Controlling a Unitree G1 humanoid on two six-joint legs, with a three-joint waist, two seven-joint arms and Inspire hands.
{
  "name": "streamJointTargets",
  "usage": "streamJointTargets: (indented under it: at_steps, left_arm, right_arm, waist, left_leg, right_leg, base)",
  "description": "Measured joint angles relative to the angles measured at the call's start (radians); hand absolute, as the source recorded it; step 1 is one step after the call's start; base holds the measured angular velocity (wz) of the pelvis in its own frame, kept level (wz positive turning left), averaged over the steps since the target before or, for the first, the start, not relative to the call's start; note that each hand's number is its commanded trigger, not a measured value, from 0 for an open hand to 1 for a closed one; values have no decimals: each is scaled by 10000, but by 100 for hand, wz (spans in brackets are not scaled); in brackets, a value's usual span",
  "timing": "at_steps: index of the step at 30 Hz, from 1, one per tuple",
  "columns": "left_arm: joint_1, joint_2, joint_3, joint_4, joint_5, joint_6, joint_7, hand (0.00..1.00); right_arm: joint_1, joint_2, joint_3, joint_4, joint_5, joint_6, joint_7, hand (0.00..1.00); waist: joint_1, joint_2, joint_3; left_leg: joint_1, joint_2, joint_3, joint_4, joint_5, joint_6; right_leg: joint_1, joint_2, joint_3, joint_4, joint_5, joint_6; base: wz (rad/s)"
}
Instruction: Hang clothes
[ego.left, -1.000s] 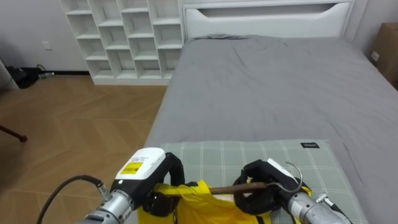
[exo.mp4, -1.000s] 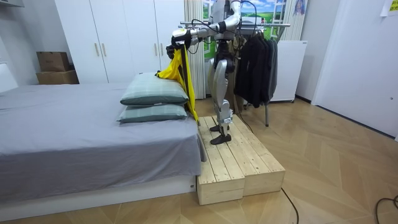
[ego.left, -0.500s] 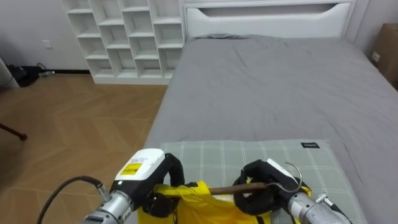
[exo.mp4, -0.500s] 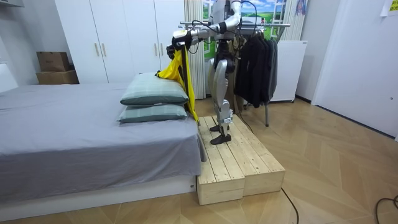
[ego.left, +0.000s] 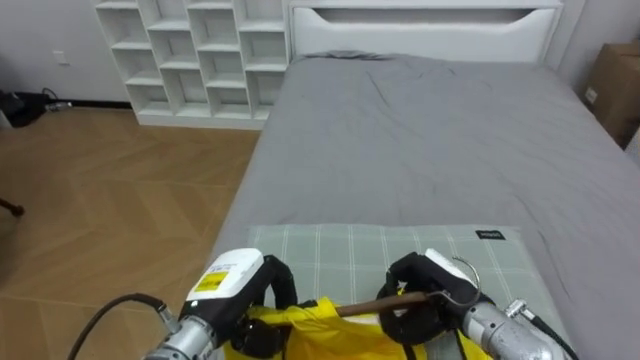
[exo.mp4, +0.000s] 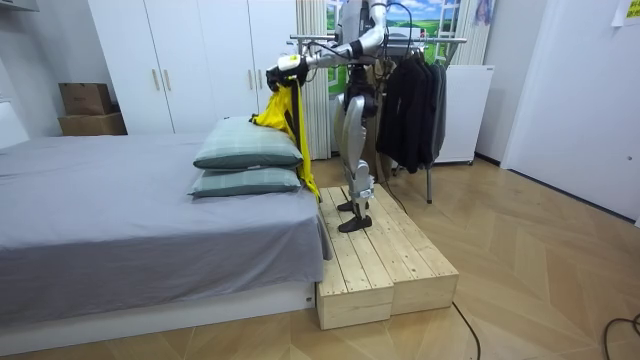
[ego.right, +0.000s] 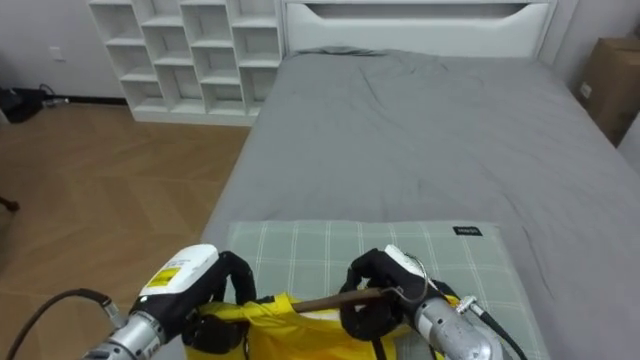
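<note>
Yellow garment (ego.left: 330, 338) hangs off a wooden hanger (ego.left: 365, 306), held up over the plaid pillow (ego.left: 340, 250) at the bed's (ego.left: 430, 130) near edge. Left hand (ego.left: 262, 292) is curled round the cloth at the hanger's left end, and right hand (ego.left: 420, 298) is clamped on the right end by the hook. Robot's standing on a wooden platform (exo.mp4: 385, 262) beside the bed.

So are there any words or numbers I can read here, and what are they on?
None can be read.
Yellow sticker on the left hand: dark print, too small to read.
Dark tag on the pillow: pale print, too small to read.
</note>
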Motion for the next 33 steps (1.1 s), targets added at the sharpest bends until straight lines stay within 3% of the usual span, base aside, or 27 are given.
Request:
streamJointTargets:
  at_steps: [6,14,15,19,28,33]
  left_arm:
    - [333,-154,-12,160,12,195,-337,0]
    - [410,-426,-12,931,-191,225,-570,0]
    - [432,-414,7,1115,-160,404,-588,0]
    - [736,-363,666,1417,-163,981,-597,0]
    - [1171,-353,974,1480,-198,1298,-586,0]
    - [1187,-365,987,1656,-204,1477,-620,0]
  right_arm:
    - [500,-76,-21,-1159,-1084,374,103,100]
    - [957,-67,-125,-1586,-1830,412,99,100]
    - [1020,-74,-244,-1604,-1949,412,133,100]
    - [1414,-74,-731,-1988,-1957,418,192,100]
    - [1456,-80,-891,-2022,-1957,544,313,100]
    - [1456,-92,-1091,-2028,-1898,696,520,100]
  waist:
    - [-70,-120,-3]
    - [-100,-319,0]
    - [-117,-325,-2]
    - [-126,-315,-4]
    - [-141,-117,-104]
    - [-122,-58,-90]
  left_leg:
    - [277,20,84,-39,-4,-3]
    - [381,38,202,-13,-5,3]
    - [380,37,213,-13,-7,5]
    - [372,47,246,-23,-10,7]
    - [368,38,238,-133,-10,5]
    - [282,40,303,-162,-10,5]
  right_leg:
    - [241,13,110,-9,0,0]
    - [307,35,291,-30,-1,1]
    - [304,35,308,-31,1,4]
    - [260,49,415,-23,4,5]
    - [210,42,417,-20,4,5]
    - [82,35,428,-10,3,7]
  base:
    - [-5]
    - [-5]
    - [-5]
    - [-2]
    - [0]
    - [-3]
